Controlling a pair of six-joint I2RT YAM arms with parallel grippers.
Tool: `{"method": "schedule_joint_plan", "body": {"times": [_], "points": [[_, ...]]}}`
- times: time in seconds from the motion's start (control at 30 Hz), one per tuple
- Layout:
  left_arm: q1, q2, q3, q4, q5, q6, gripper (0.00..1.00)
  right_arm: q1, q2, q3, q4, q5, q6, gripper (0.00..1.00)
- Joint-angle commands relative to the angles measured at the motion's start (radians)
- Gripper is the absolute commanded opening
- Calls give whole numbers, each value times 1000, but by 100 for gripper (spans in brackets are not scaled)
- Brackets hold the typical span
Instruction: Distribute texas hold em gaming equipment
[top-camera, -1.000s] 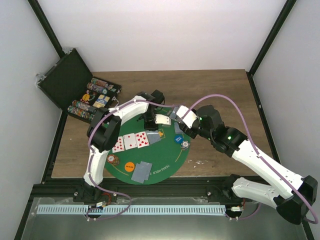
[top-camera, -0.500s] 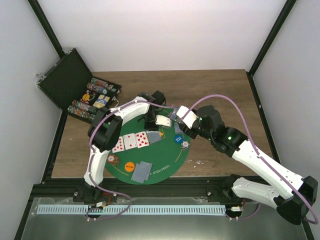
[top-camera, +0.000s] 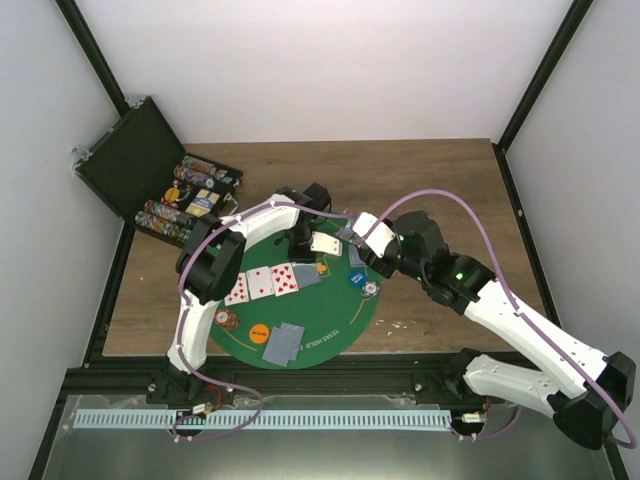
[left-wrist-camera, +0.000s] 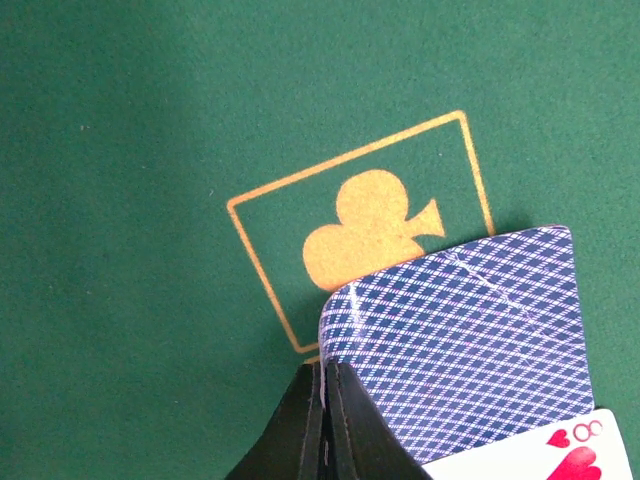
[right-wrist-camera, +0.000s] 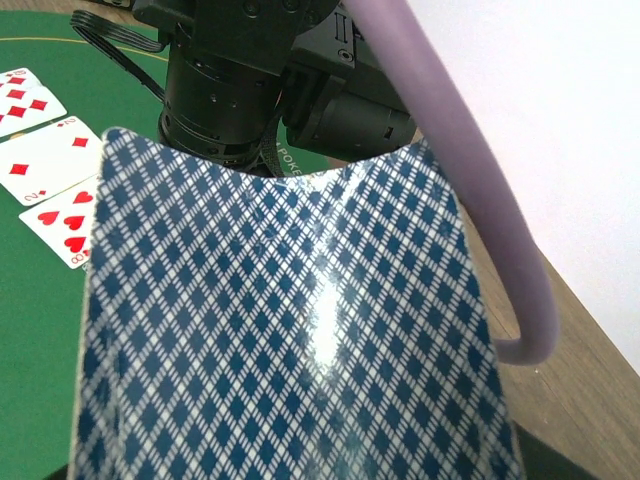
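Currently, a blue-backed card (left-wrist-camera: 470, 320) is being pinched at its edge by the left end effector (left-wrist-camera: 323, 385), whose fingers are being pressed together on it. The card is being held over the green mat (top-camera: 320, 310), just beside an orange club outline (left-wrist-camera: 370, 230) printed on the felt. An eight of hearts (left-wrist-camera: 565, 455) is lying beside it.

A blue-backed card is being clamped by the right end effector (top-camera: 348, 236), close before its wrist camera and over the far right rim of the mat. Its fingers are being hidden by the card.

Three face-up cards (top-camera: 262, 283) are being displayed in a row near the middle of the mat, touching one another. A blue disc (top-camera: 356, 278) and a white disc (top-camera: 370, 290) are lying side by side at the right rim. An orange disc (top-camera: 259, 333) and two face-down cards (top-camera: 285, 342) are lying at the near rim, with a short chip stack (top-camera: 224, 319) at the left rim. An open case (top-camera: 150, 180) of chips is resting at the far left corner of the table (top-camera: 440, 180).
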Motion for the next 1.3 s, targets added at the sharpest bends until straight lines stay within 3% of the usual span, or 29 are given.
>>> {"method": "schedule_joint_plan", "body": {"times": [0.0, 0.17, 0.8, 1.13, 1.27], "points": [[-8, 25, -10, -9, -15, -1, 10, -4, -20, 21, 10, 4, -1, 50], [-7, 31, 12, -8, -33, -40, 26, -4, -19, 25, 10, 2, 2, 50], [35, -112, 69, 25, 71, -174, 43, -4, -22, 33, 1, -18, 10, 50], [185, -189, 120, 3, 213, -390, 45, -3, -26, 33, 2, -38, 11, 50], [236, -267, 171, -22, 401, -573, 49, -4, -15, 30, 9, -47, 16, 50]]}}
